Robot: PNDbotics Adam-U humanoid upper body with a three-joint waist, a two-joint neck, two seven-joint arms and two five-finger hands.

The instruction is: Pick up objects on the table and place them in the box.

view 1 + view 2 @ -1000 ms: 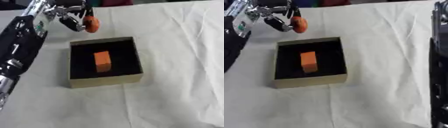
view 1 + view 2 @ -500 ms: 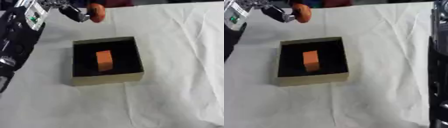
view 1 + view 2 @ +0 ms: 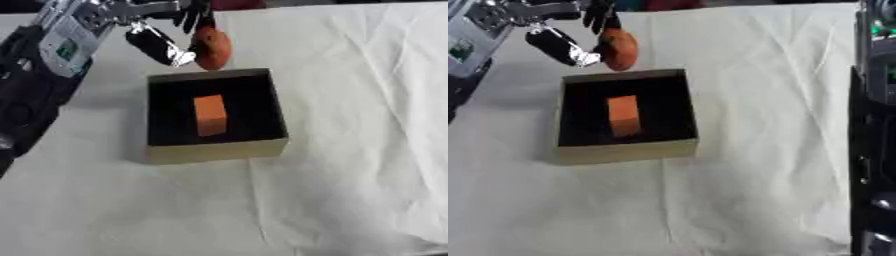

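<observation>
A tan cardboard box (image 3: 214, 150) with a dark inside sits at the middle of the white cloth. An orange block (image 3: 209, 115) stands upright inside it. My left hand (image 3: 162, 42) hangs above the box's far edge, its fingers and thumb pinched on a rounded orange object (image 3: 212, 47). That object hovers over the box's far wall, tilted slightly. In the right eye view my right arm (image 3: 875, 125) runs down the right edge, and its hand does not show.
A white wrinkled cloth (image 3: 350, 100) covers the table, with bare room to the right of the box and in front of it. My left forearm (image 3: 35, 85) fills the upper left corner.
My left hand has carried the orange object from the far left toward the box's far edge. The box has shifted slightly away and to the right.
</observation>
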